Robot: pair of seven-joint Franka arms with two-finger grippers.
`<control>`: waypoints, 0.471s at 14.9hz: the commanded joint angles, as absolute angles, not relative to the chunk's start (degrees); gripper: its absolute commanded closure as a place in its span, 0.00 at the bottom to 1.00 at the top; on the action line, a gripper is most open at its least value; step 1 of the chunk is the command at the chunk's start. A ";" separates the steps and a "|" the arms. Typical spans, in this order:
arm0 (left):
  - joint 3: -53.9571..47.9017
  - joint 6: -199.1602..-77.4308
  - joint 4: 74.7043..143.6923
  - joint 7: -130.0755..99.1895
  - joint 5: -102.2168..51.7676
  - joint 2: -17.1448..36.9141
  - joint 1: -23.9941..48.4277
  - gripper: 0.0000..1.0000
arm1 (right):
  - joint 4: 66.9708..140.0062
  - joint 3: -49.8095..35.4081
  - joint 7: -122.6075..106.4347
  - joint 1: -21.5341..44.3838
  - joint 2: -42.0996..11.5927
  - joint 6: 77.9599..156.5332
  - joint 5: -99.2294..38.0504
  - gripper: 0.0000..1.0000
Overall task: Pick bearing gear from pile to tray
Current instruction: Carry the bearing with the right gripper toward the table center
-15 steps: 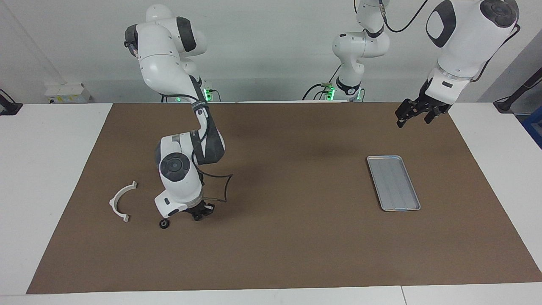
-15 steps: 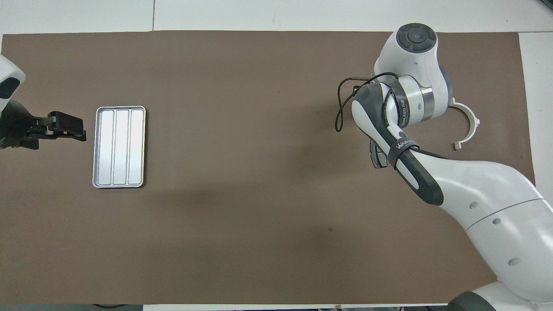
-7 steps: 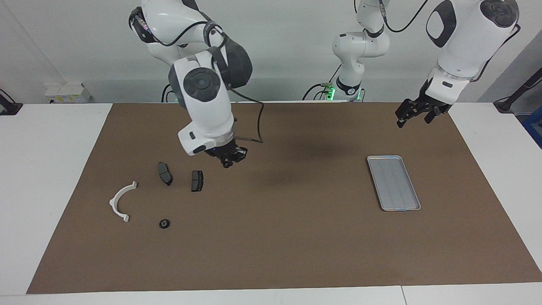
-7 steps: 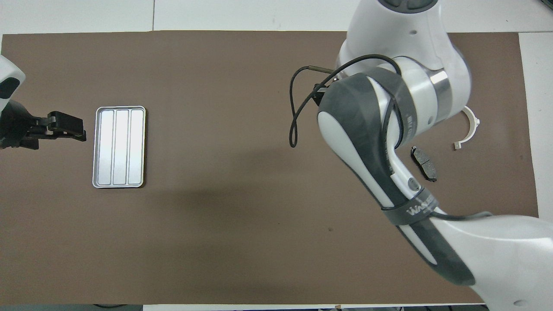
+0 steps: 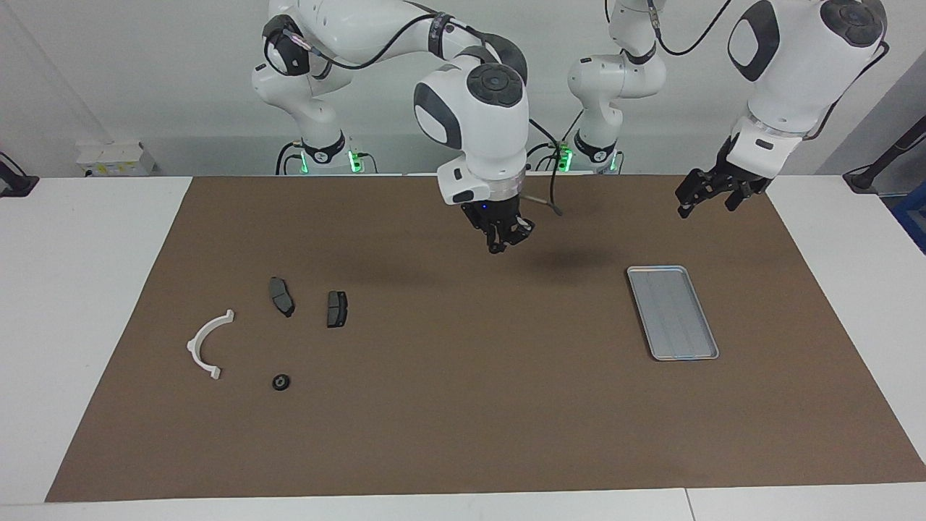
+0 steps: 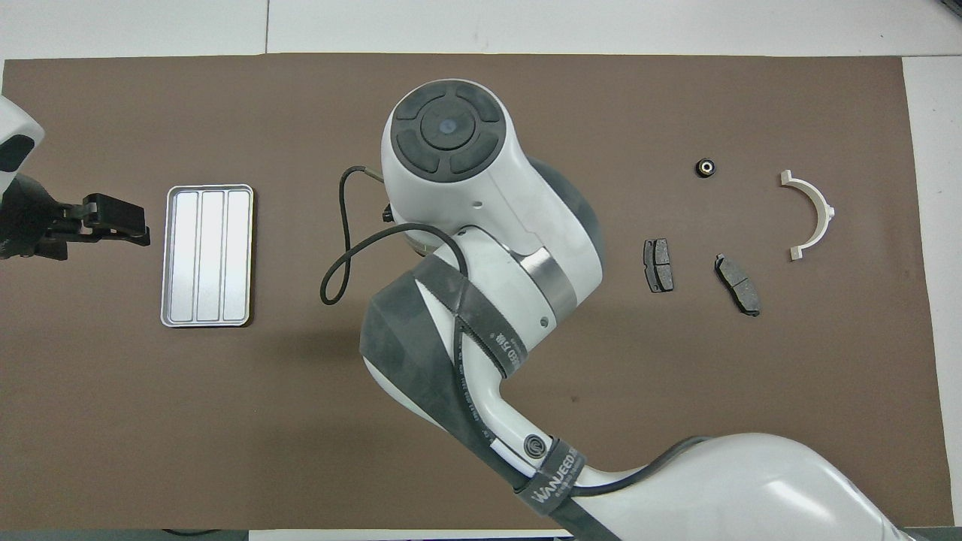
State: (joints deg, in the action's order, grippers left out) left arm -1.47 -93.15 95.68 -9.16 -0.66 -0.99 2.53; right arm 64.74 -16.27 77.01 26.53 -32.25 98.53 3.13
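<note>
The small black round part (image 5: pixel 281 382) that looks like the bearing gear lies on the worktop (image 5: pixel 463 405) at the right arm's end, near the white half-ring (image 5: pixel 208 343) and two dark pads (image 5: pixel 281 297). The right hand (image 5: pixel 504 239) hangs high over mid-worktop, fingers together; whether they pinch another such part I cannot tell, and its arm hides it from above. The tray (image 5: pixel 672 312) looks empty, so delivery remains. The left hand (image 5: pixel 712 192) waits, fingers apart, beside the tray.

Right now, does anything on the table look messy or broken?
Nothing stands out. The tray sits flat and empty, and the bracket, two brake pads and small black ring lie apart, unbroken.
</note>
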 commanded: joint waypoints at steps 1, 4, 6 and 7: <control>-1.67 -92.64 95.71 -8.88 -0.18 -1.67 2.20 0.00 | 67.41 -16.17 79.97 27.76 -34.97 104.31 4.30 1.00; -1.76 -92.72 95.71 -8.88 -0.18 -1.67 2.20 0.00 | 67.41 -16.44 83.84 29.70 -40.07 109.23 9.31 1.00; -1.76 -92.64 95.71 -8.88 -0.18 -1.67 2.20 0.00 | 67.59 -16.35 84.28 29.79 -41.91 111.87 9.49 1.00; -1.76 -92.72 95.71 -8.88 -0.18 -1.67 2.20 0.00 | 67.94 -16.26 84.37 29.79 -42.79 113.89 9.58 1.00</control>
State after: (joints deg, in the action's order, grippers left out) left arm -1.47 -93.15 95.68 -9.16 -0.66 -0.99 2.53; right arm 67.67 -16.13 83.16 30.17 -41.78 111.19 8.31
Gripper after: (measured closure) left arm 0.000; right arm 0.775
